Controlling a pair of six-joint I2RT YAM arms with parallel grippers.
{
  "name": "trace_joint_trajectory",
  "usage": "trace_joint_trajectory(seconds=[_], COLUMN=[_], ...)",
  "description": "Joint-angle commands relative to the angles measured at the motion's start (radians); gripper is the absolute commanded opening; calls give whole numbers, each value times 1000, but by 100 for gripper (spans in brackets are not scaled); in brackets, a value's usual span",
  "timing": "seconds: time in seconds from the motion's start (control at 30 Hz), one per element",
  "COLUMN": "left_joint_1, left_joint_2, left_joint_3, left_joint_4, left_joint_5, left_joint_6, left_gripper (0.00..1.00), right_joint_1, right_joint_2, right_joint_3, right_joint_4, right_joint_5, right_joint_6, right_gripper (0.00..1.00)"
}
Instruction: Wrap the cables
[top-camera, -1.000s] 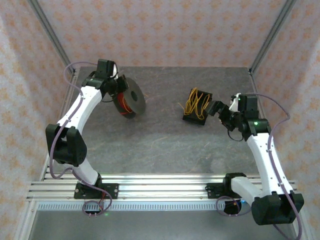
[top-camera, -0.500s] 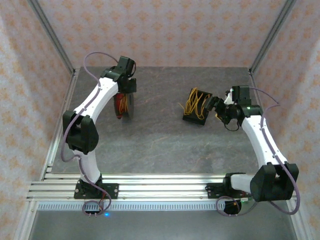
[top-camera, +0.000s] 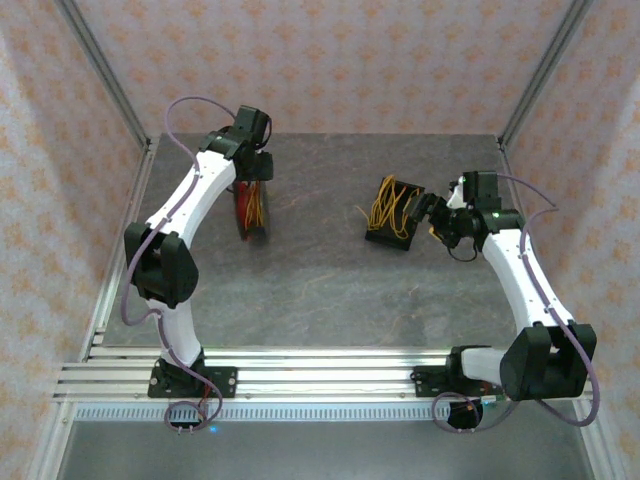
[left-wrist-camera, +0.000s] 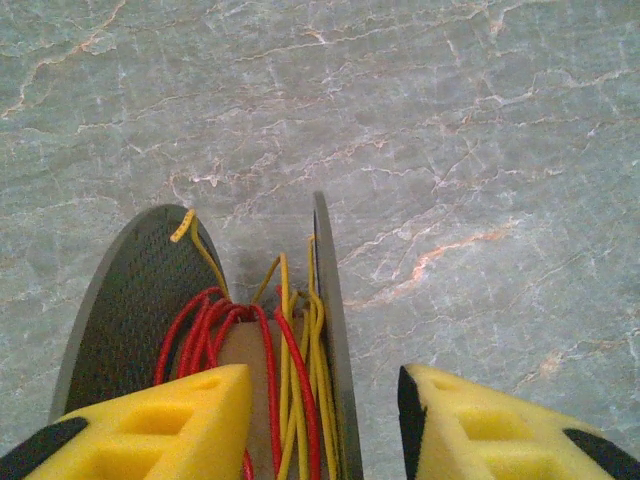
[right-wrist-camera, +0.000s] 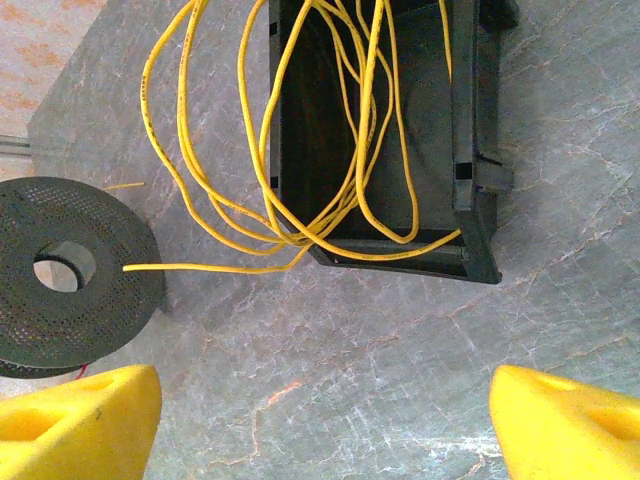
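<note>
Within the last second you swung the spool (top-camera: 248, 218) from a tilted, face-showing hold to standing on edge on the table (top-camera: 320, 290). Your left gripper (top-camera: 255, 170) went from clamped to parted. In the left wrist view its yellow foam fingers (left-wrist-camera: 160, 420) straddled the spool with a gap at the right flange, so I judged it released and parked, not carried. Your right gripper (top-camera: 432, 213) had narrowed slightly but remained wide and held nothing, just beside the black box (top-camera: 393, 232). The cables (right-wrist-camera: 270, 200) lay as loose, springy yellow loops, partly inside the box and partly spilling over its rim onto the table, with one free end pointing toward the spool. The spool was two thin, dark, perforated discs on a pale core, carrying slack red wire (left-wrist-camera: 200, 325) and yellow wire (left-wrist-camera: 295, 340). The table was smooth, grey and veined like marble. I judged that most of the wrapping remained to be done.
</note>
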Motion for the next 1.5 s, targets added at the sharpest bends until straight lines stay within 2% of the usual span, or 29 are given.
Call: trace_joint_trajectory(seconds=[0.0,0.1,0.3,0.53,0.7,0.93,1.1,1.33,1.47], left_joint_1=[-2,-3,-11,-25,-69,-215,-322,-360,-374], left_joint_2=[-13,-27,-70,-128,-153,-132,-57,50,93], left_joint_3=[30,39,49,35,55,116,129,80,70], left_joint_4=[-45,-53,-61,-108,-158,-159,-85,56,117], left_joint_5=[-7,-5,-3,-32,-31,53,156,281,332], left_joint_6=[-2,-4,-2,-7,-11,-71,-143,-254,-316], left_gripper=[49,53,68,75,78,78,77,68,66], right_joint_1=[6,7,8,11,16,30,36,35,36], right_joint_2=[0,2,11,12,22,77,154,267,321], right_joint_3=[7,9,11,9,14,49,112,219,248], right_joint_4=[21,20,24,27,30,33,44,7,8], right_joint_5=[-10,-9,-13,-18,-20,-6,19,127,138], right_joint_6=[-14,-16,-14,-16,-17,-27,-35,-60,-59], right_gripper=[85,85,85,84,84,77,69,47,41])
